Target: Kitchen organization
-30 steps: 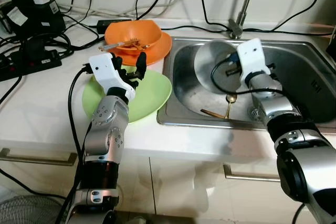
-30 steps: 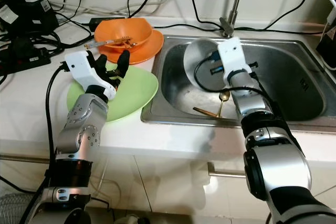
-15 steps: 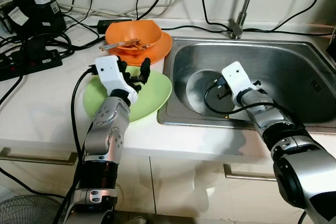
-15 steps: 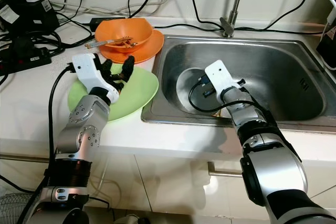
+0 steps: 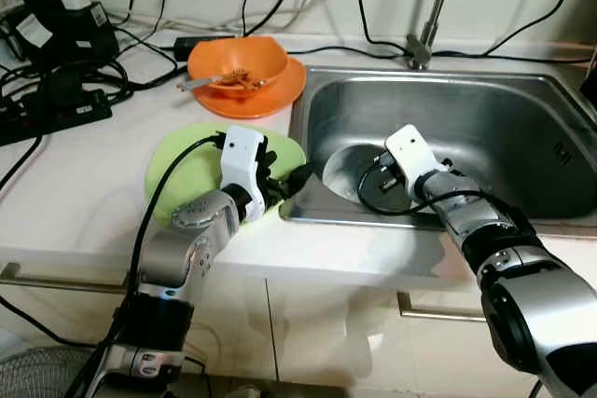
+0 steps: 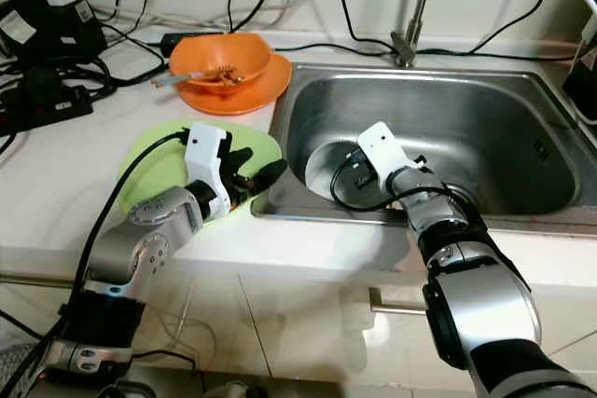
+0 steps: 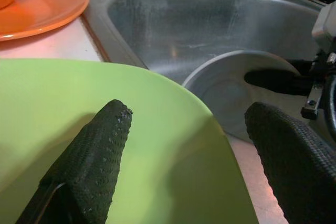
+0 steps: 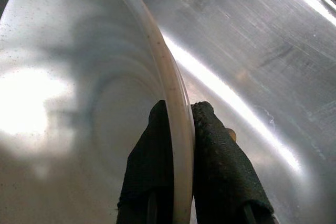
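White plate [image 5: 359,167] sits low in the sink [image 5: 522,118], down at the basin's 8 o'clock corner, and I have my right gripper [image 8: 176,145] pinching its rim: on the right wrist camera the two black fingers [image 8: 218,156] are pressed on either side of the pale edge, with the plate's face on one side and the bright sink wall on the other. From the head camera my right arm reaches in from 5 o'clock, its white wrist housing over the plate's 3 o'clock edge.

My left gripper [image 7: 186,129] hangs over the green plate [image 5: 182,170] on the white counter [image 5: 65,184], at that plate's 3 o'clock rim, just beside the sink's lip. Its fingers [image 7: 97,145] are spread wide and hold nothing; the left wrist camera shows one over the green surface and the other beyond its edge, with the white plate visible between them.

At 12 o'clock from the green plate stands an orange bowl [image 5: 238,61] on an orange plate [image 5: 280,90], with utensils lying in the bowl; I cannot tell what kind. Black cables and a power strip [image 5: 51,104] crowd the counter at 10 o'clock. The faucet [image 5: 431,6] rises at the sink's 12 o'clock edge.
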Robot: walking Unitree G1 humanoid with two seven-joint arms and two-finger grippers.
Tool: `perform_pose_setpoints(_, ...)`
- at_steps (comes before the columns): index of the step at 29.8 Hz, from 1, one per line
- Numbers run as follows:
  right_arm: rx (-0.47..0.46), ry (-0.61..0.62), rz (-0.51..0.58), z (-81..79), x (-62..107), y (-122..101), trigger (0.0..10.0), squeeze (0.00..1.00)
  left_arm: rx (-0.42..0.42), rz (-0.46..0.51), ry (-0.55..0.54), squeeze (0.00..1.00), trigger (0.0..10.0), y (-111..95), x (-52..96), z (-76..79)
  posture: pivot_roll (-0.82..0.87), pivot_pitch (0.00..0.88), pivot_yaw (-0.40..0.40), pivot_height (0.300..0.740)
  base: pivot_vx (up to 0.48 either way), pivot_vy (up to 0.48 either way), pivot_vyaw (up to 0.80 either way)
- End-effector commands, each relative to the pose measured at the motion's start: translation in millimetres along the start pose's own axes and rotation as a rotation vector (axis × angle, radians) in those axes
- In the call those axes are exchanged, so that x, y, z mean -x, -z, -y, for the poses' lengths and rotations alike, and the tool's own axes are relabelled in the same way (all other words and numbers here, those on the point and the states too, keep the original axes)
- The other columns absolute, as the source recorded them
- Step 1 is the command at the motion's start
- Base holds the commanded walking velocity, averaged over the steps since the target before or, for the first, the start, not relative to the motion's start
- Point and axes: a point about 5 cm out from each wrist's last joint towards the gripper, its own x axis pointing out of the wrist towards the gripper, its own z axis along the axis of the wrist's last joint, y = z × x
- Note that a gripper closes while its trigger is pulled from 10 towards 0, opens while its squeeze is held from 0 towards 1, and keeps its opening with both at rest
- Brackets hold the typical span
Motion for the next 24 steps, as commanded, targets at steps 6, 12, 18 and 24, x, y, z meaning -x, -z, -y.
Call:
perform_pose_setpoints(6, 0.01, -0.068, -0.046, -13.9, -1.6, 7.5, 9.0, 0.29, -0.025, -0.028, 0.015, 0.0, 10.0, -2.6, 5.0, -1.9, 0.0, 0.0, 0.052, 0.74, 0.0, 0.0, 0.0)
perform_pose_setpoints(12, 0.024, -0.09, -0.072, -17.9, -0.9, 14.5, 10.0, 0.8, -0.03, -0.041, 0.027, 0.0, 10.0, -2.0, 5.6, -1.0, 0.0, 0.0, 0.058, 0.74, 0.0, 0.0, 0.0)
perform_pose_setpoints(18, 0.015, -0.099, -0.084, -19.7, -0.3, 18.3, 10.0, 0.77, -0.028, -0.051, 0.036, 0.0, 10.0, -0.6, 5.4, 0.6, 0.0, 0.0, 0.061, 0.74, 0.0, 0.0, 0.0)
perform_pose_setpoints(24, 0.012, -0.11, -0.091, -22.4, -0.1, 21.0, 10.0, 0.78, -0.024, -0.056, 0.037, 0.0, 10.0, 0.3, 6.1, 0.2, 0.0, 0.0, 0.06, 0.74, 0.0, 0.0, 0.0)
